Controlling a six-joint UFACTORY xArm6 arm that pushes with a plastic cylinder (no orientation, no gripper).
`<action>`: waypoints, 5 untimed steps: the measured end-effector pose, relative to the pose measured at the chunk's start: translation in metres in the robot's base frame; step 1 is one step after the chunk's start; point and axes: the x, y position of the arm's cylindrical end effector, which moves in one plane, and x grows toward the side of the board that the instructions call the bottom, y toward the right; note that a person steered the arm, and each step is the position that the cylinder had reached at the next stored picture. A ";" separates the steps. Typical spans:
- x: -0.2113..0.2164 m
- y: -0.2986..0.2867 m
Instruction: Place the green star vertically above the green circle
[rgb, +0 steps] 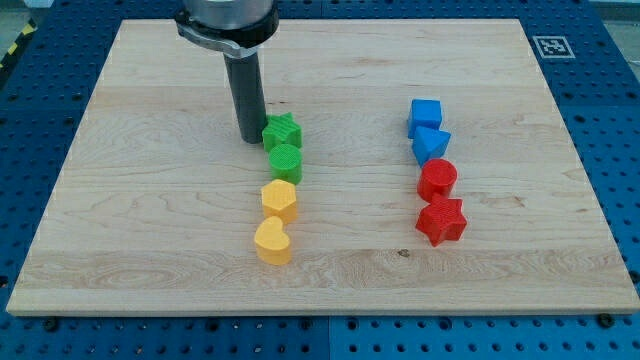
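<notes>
The green star (282, 131) lies on the wooden board (150, 200), directly toward the view's top from the green circle (286, 162), and the two touch. My tip (250, 139) rests on the board just left of the green star, touching or almost touching its left side. The dark rod rises from there to the view's top.
A yellow hexagon (279, 200) and a yellow heart (272, 241) sit below the green circle in a column. On the right stand a blue cube (425, 116), a blue triangle (431, 146), a red circle (438, 180) and a red star (441, 220). A marker tag (551, 45) is at the top right corner.
</notes>
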 end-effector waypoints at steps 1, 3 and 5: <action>0.000 0.000; -0.001 0.012; -0.004 0.016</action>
